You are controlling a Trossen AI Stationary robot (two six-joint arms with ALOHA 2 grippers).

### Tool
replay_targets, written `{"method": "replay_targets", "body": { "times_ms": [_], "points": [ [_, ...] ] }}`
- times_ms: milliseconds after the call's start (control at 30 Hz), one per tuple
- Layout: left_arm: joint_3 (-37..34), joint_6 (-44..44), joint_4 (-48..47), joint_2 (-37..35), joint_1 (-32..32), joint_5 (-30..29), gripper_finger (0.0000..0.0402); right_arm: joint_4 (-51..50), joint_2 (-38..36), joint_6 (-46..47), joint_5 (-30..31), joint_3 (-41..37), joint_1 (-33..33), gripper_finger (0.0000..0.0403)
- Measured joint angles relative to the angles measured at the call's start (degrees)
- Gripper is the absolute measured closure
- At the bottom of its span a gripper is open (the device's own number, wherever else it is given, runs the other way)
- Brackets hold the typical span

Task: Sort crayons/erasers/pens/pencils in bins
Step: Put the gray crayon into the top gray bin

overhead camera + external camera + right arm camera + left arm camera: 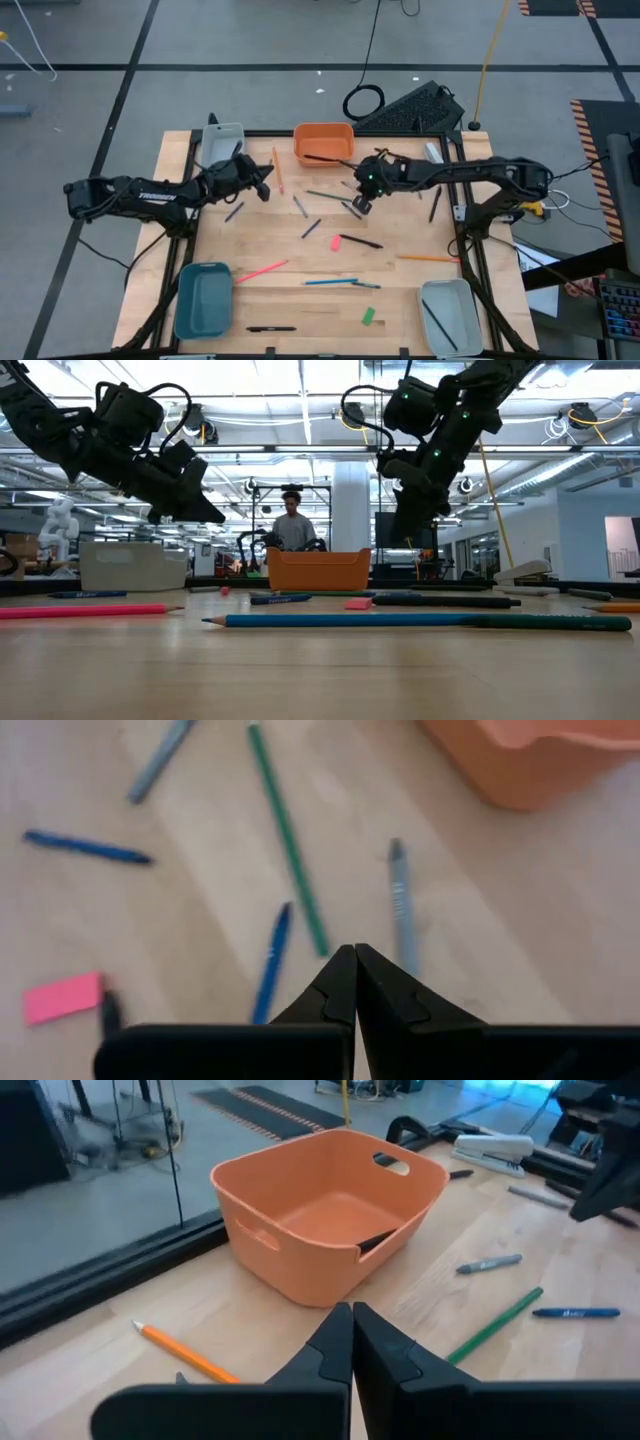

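My left gripper hovers shut and empty above the table, just left of the orange bin, in which a dark pen lies. My right gripper is shut and empty too, held above a green pencil, a grey crayon and a blue crayon. A pink eraser lies at mid-table, and a green eraser near the front edge. An orange pencil lies below the left gripper.
A pale grey bin stands at the far left, a teal bin at the near left, and a grey bin holding a dark pen at the near right. Pink, blue and orange pencils and black pens lie scattered.
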Motion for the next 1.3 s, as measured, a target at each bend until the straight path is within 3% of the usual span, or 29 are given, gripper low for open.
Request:
{"method": "replay_targets", "body": {
  "times_ms": [200,333,500,633,867,1067,1300],
  "points": [
    [2.1,-4.22,0.0,0.0,3.36,5.72,0.0399,0.83,0.99,-0.27,-0.75,-0.04,-3.3,0.0387],
    [4.68,-5.84,-0.03,0.0,5.26,9.09,0.0394,2.04,2.32,-2.03,-4.55,-0.04,-3.94,0.0344],
    [6.98,-7.4,-0.07,0.0,6.72,9.9,0.0384,2.67,5.45,-6.14,-4.59,-0.05,-4.03,0.0279],
    [7.55,-7.28,-0.18,0.0,6.89,10.79,0.0383,4.83,9.04,-9.33,-4.48,-0.07,-4.07,0.0253],
    [7.55,-5.75,-1.81,0.0,6.76,11.22,0.0383,8.05,13.24,-11.86,-1.55,-0.07,-5.16,0.0266],
    [7.55,-4.52,-2.77,0.0,6.04,12.27,0.0382,7.5,16.9,-8.61,-7.33,0.17,-8.03,0.0289],
    [7.55,-1.23,-3.21,0.0,4.71,15.43,0.0382,6.1,18.81,-13.75,-8.6,0.14,-8.48,0.0324]
  ]
}}
